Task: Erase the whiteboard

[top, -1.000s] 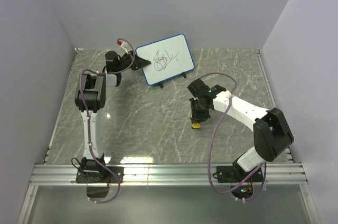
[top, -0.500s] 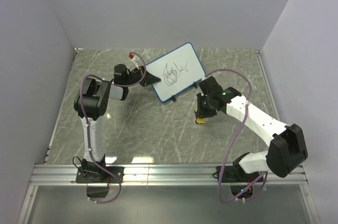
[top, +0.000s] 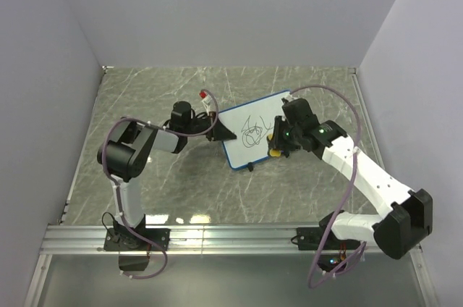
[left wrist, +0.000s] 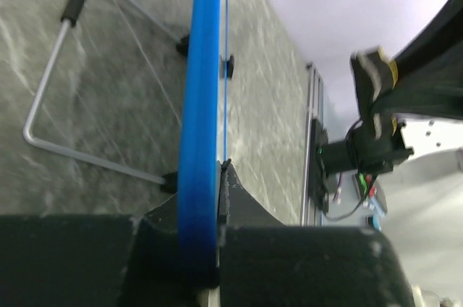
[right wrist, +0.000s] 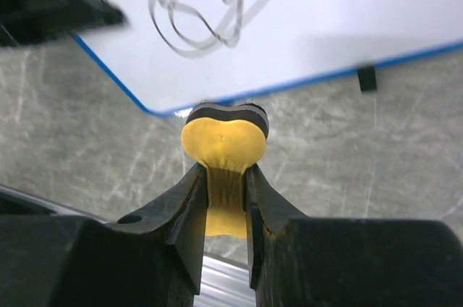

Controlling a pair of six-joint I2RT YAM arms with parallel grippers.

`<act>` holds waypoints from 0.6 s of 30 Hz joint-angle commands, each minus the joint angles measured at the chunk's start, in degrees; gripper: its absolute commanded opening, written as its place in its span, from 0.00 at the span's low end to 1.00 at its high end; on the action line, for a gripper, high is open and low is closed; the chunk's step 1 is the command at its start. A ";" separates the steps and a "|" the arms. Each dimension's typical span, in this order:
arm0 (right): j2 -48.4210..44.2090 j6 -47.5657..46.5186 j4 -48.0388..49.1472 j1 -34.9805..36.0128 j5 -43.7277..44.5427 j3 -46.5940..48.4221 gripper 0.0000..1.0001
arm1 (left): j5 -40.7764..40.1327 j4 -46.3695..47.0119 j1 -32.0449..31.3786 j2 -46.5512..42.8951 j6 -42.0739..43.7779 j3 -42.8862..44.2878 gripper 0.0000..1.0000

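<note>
Black marker loops (top: 253, 135) on the white face of the whiteboard (top: 249, 120), tangled, not legible as any letter or word. No brand or label readable anywhere. Set over the grey marbled table (top: 181, 184), a little right of centre, between the two arms. Long axis running left to right, swinging slightly away toward the right. Written face turned up and toward the near edge. Pinched at the left short edge by the left gripper (top: 219, 133), fingers clenched hard on the thin blue rim. Seen purely edge-on from the left wrist, face hidden there, with a bent wire stand (left wrist: 69, 104) behind the back. Two black clip feet (top: 250, 167) at the lower long rim; impossible to tell whether resting on the stone or lifted clear. Squeezed between the fingers of the right gripper (right wrist: 224, 169), a yellow eraser block (right wrist: 223, 140), dark felt face toward the board's lower rim, right at it. Contact there not clear. Near right corner of the board covered from above by that gripper. Upper part of the scribble cut off in the right wrist view.
</note>
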 commanded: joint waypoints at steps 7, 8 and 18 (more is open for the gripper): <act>17.66 1.80 9.68 -0.44 -0.94 15.70 0.00 | -3.09 -36.23 -2.88 -4.84 14.96 7.39 0.00; 18.91 2.15 10.20 -0.44 -1.29 16.66 0.00 | -3.62 -37.20 -2.96 -5.28 15.48 7.74 0.00; 31.66 6.72 15.30 -0.44 -3.31 24.05 0.00 | -6.79 -42.57 -3.49 -7.39 19.18 5.73 0.00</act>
